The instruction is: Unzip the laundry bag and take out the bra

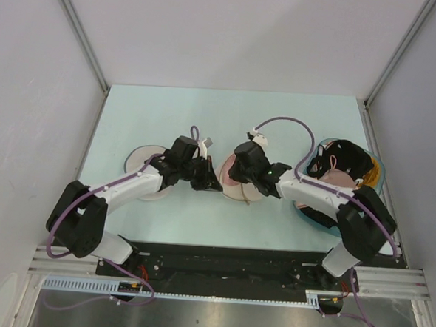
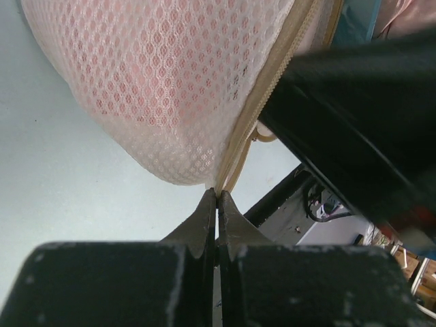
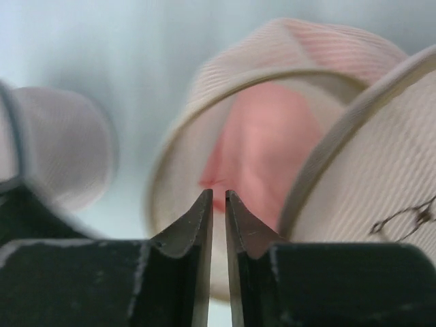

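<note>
Left claw [image 2: 216, 199] clamped tight on the laundry bag [image 2: 163, 88], at its bottom edge right by the zip, fingertips pressed together on the seam. Right claw [image 3: 219, 199] almost together, only a thin slit between the fingertips, tips right at the open mouth of the bag, in front of the bra [image 3: 262, 143]. Pinching fabric or not: cannot tell, wrist view blurred. Bag on the table [image 1: 206, 118] between the two claws, near the middle, halves parted, zip rim gaping toward the right wrist camera. Bra inside the bag, pink, showing through the mesh in the left wrist view and bare through the opening in the right. Whiter round pouch [image 1: 142, 164] flat on the table, partly under the left arm. Teal basket [image 1: 312, 216] at the right edge beside the right arm, black clothing [image 1: 348, 153] heaped in it.
</note>
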